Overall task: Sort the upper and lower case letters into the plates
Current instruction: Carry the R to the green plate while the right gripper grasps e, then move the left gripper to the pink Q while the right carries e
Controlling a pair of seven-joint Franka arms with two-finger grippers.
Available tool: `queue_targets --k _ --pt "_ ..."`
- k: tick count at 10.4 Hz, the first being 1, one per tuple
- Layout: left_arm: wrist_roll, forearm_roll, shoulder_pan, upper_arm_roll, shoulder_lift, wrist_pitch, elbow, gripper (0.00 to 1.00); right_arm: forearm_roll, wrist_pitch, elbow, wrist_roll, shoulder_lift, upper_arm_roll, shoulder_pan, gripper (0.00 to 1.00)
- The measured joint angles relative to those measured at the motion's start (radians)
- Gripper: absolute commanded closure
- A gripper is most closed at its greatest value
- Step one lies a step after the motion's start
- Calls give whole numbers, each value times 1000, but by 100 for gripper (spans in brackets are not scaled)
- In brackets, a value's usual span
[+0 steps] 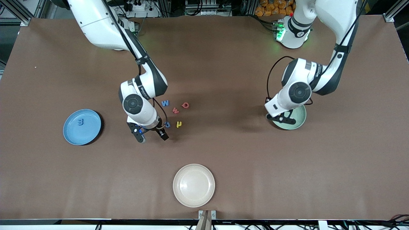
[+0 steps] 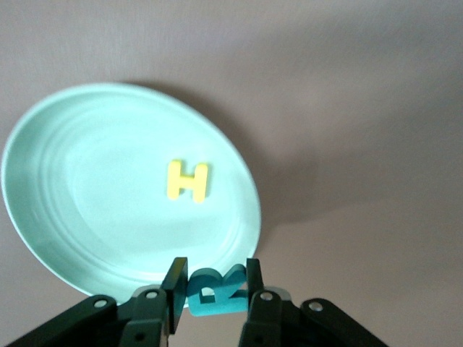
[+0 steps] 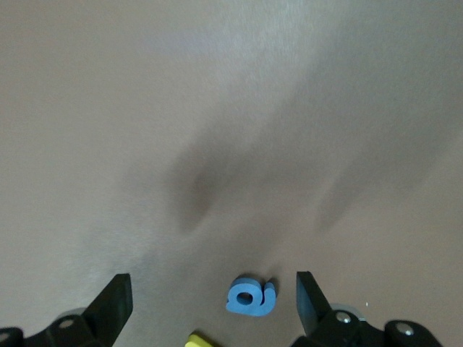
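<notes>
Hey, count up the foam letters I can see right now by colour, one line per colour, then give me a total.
Blue: 3, the W, the a and the m in the blue plate
Red: 2, the Q and the w
Yellow: 2, the H in the mint plate and the small one
Teal: 1, the R in the left pincer
Total: 8

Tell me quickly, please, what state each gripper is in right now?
Left gripper: shut on the teal R, over the mint green plate.
Right gripper: open, holding nothing, above the blue a.
</notes>
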Motion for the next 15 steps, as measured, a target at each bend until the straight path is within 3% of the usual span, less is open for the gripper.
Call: queue_targets --k 2,3,10,13,15 --pt "69 -1 36 2 -14 180 -138 95 0 36 -25 17 14 0 4 0" --pt "78 -2 43 2 -14 226 -174 1 0 42 -35 23 15 -1 4 0" --pt "23 -132 30 -9 -15 257 -160 0 0 87 -51 115 38 -1 30 0" --pt "-290 -164 -28 -99 -15 159 -51 0 0 90 -67 126 39 -4 52 0" --pt "-426 -165 -64 -121 -6 79 31 0 0 91 -67 127 39 -5 54 0"
